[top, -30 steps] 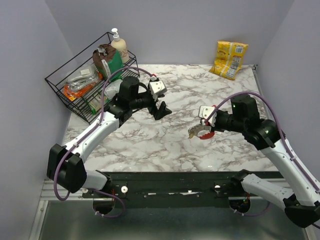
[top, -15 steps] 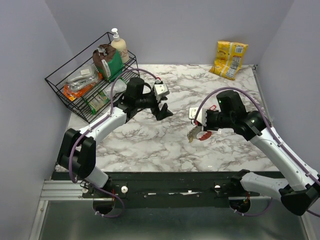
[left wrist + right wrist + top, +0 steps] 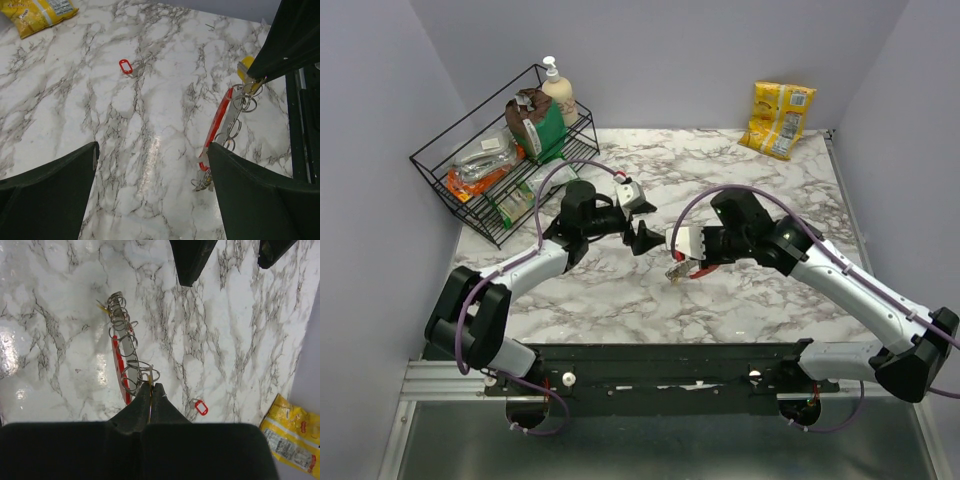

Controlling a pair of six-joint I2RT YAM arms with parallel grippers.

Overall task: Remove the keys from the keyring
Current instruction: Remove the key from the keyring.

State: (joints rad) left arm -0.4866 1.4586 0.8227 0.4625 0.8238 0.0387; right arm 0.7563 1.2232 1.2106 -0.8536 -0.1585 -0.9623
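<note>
Right tool (image 3: pixel 151 386) pinching keyring (image 3: pixel 118 365) | red tag (image 3: pixel 200 407) beyond | left tool (image 3: pixel 152 147) agape nearby

The right gripper (image 3: pixel 678 260) is travelling leftward over the table (image 3: pixel 770 180), carrying the dangling keyring (image 3: pixel 680 270) from the right half towards the centre, its arm stretching out lower. The left gripper (image 3: pixel 644 238) is easing nearer, its elbow pulling back, so the two now sit just beside each other.
</note>
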